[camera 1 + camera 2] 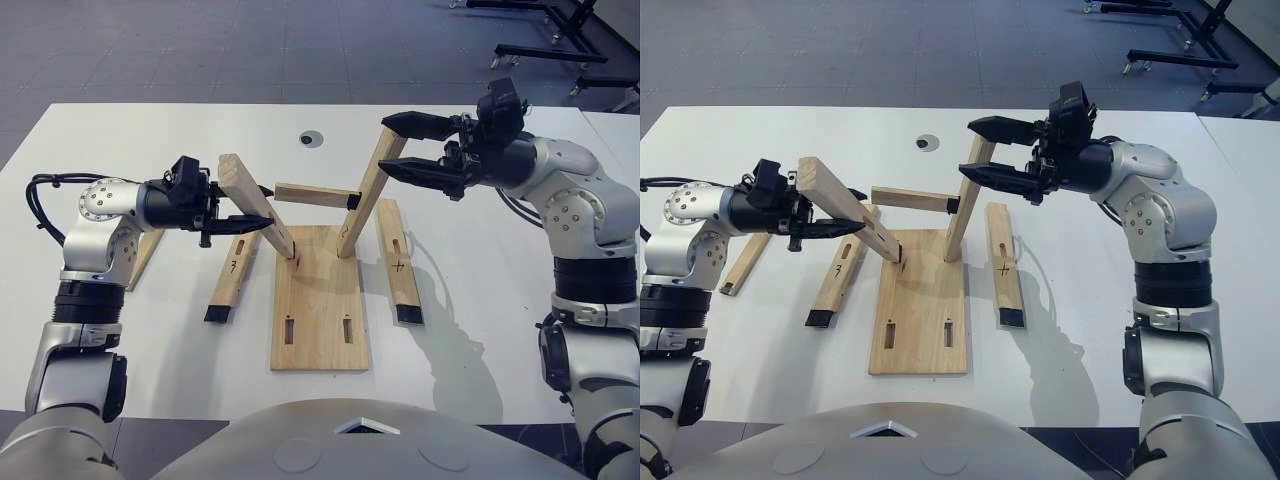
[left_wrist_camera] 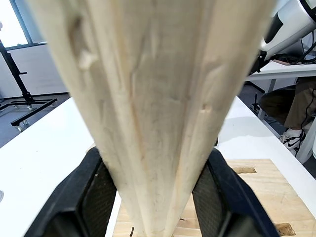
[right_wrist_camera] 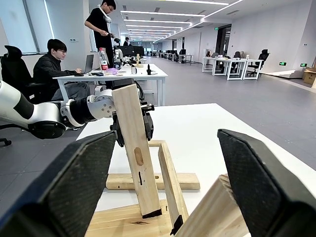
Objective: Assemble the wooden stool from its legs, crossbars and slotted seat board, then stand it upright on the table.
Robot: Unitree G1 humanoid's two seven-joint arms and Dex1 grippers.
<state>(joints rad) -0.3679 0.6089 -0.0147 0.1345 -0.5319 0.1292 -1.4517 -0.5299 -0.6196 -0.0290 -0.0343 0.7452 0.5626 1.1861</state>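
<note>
**Crossbar's free end facing the left leg, gap not yet closed**

The seat board is lying flat at the centre of the table. Two legs are standing in its slots toward the top of the frame, splaying apart like a V. The left leg is leaning toward the upper left. The left claw is clamping it across its upper half, with its pads pressing on both faces in the left wrist view. The right leg is leaning toward the upper right. The right claw is sitting astride its top end with the fingers spread wide, and as far as I can tell they are not touching the wood.

The crossbar is sticking out of the right leg, its long axis running nearly level across the frame toward the left. Its free end is stopping just short of the left leg. In the right wrist view that end is sitting near the oval hole in the left leg, but not in it.

The coming move is probably turning on this gap. The right claw is the nearer one to the right leg's top and would need to close on it. The two legs would then have to tilt toward each other along the crossbar's axis.

One spare leg is lying flat just left of the board, and another spare leg just right of it.
</note>
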